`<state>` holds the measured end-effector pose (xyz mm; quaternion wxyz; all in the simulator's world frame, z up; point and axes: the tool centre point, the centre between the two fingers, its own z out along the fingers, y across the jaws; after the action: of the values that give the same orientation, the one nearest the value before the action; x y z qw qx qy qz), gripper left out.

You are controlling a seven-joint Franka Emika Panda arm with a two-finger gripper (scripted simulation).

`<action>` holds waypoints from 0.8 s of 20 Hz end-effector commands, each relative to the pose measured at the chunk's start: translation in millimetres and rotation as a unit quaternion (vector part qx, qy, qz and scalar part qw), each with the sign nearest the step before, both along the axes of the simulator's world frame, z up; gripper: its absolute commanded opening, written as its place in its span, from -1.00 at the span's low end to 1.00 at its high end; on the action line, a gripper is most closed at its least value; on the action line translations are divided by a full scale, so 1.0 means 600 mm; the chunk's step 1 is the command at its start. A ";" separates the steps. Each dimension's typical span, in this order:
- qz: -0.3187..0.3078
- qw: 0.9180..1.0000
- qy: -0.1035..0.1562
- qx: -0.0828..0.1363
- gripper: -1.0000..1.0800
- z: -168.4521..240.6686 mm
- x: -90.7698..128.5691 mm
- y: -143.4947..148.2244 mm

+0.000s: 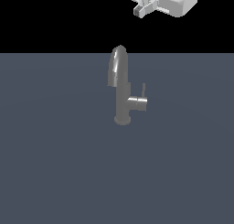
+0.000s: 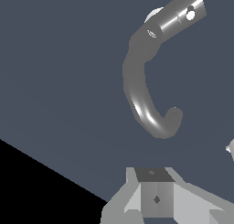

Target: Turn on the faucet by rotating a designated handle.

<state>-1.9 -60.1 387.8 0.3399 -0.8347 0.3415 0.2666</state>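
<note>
High above the faucet, the gripper, its opening unreadable, should descend beside the side stub and approach the handle squarely.

Fingers high up, nothing held

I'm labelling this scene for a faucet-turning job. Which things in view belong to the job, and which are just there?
Belong to the job:
faucet
handle, thin rod on the side stub
gripper, high above, touching nothing

Just there:
grey surface the faucet stands on; nothing else lies about
</note>
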 end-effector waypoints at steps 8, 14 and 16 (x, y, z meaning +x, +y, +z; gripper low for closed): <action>-0.108 0.985 0.085 0.109 -1.00 -0.108 0.067 -0.049; -0.181 0.956 0.142 0.182 -1.00 -0.193 0.095 -0.074; -0.205 0.943 0.161 0.206 -1.00 -0.224 0.101 -0.081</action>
<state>55.7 -105.5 267.3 0.4798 -0.6296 0.4811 0.3768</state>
